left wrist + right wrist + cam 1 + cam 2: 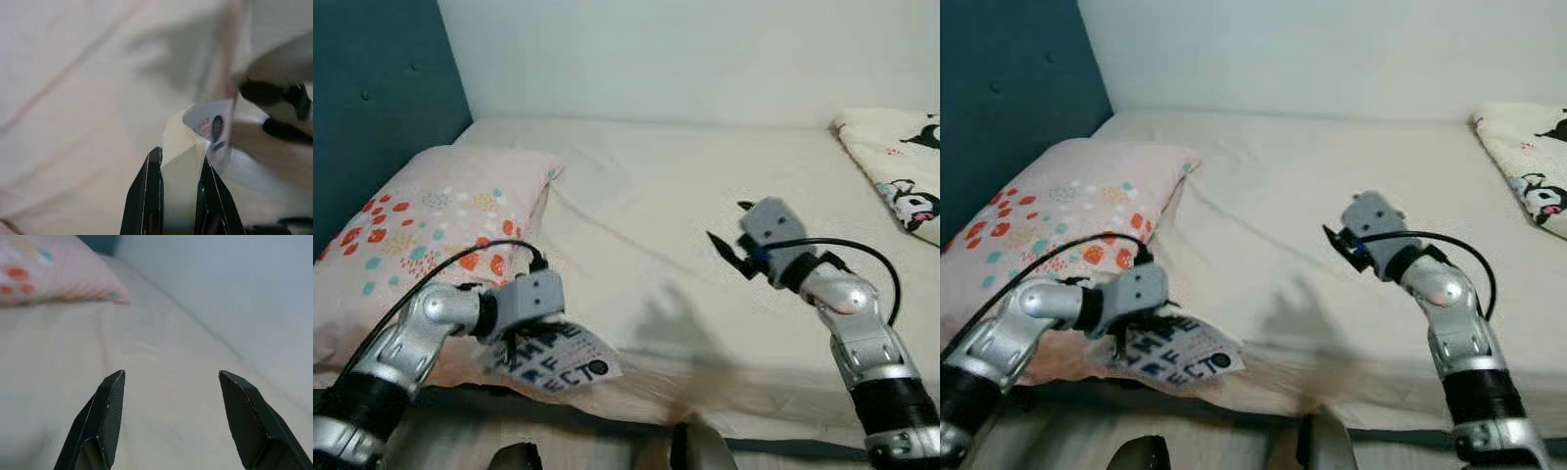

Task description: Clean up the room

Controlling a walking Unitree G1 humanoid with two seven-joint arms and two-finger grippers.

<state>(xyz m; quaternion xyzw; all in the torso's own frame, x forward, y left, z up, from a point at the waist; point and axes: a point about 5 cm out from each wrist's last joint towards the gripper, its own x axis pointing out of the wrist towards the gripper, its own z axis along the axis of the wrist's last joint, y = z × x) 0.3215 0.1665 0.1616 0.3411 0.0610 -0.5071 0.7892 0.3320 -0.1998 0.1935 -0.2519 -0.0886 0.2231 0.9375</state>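
Pillows: one dotted point(421, 245) | left pincer point(177, 196) grasping one book | right pincer point(171, 396) released

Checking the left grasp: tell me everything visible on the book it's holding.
The book is a paperback, white with dark block letters and a dark round mark near one corner. The left gripper is shut on one edge, which bulges between the two fingers in the left wrist view. It hangs tilted at the near edge of the bed, just beside the patterned pillow. Whether it touches the sheet cannot be told.
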